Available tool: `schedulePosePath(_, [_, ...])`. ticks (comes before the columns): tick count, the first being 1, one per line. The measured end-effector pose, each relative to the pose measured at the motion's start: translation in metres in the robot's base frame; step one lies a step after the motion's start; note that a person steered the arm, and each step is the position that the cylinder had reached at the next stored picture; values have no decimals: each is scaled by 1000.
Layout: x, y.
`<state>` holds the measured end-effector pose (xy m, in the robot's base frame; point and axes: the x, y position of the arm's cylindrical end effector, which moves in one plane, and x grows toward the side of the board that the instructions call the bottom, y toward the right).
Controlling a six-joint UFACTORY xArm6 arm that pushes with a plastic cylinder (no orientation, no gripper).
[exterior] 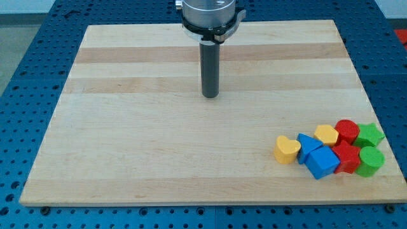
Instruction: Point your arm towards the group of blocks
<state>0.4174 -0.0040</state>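
A group of blocks lies at the board's lower right corner: a yellow heart (pixel 287 149), a blue block (pixel 308 145), a blue cube (pixel 322 161), a yellow block (pixel 327 134), a red cylinder (pixel 347 130), a red block (pixel 347 157), a green star-like block (pixel 369 135) and a green cylinder (pixel 371 160). They touch one another. My tip (pixel 210 95) stands on the board's upper middle, far to the upper left of the group and touching no block.
The wooden board (pixel 159 146) lies on a blue perforated table (pixel 25 76). The group sits close to the board's right and bottom edges. The arm's mount (pixel 208 16) hangs over the top edge.
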Motion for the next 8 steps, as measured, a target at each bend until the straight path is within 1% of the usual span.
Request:
schedulePosePath(1, [85,12])
schedulePosePath(2, [90,12])
schedulePosePath(3, [113,12])
schedulePosePath(4, [161,12])
schedulePosePath(5, [191,12])
schedulePosePath(7, [199,23])
schedulePosePath(8, [201,87])
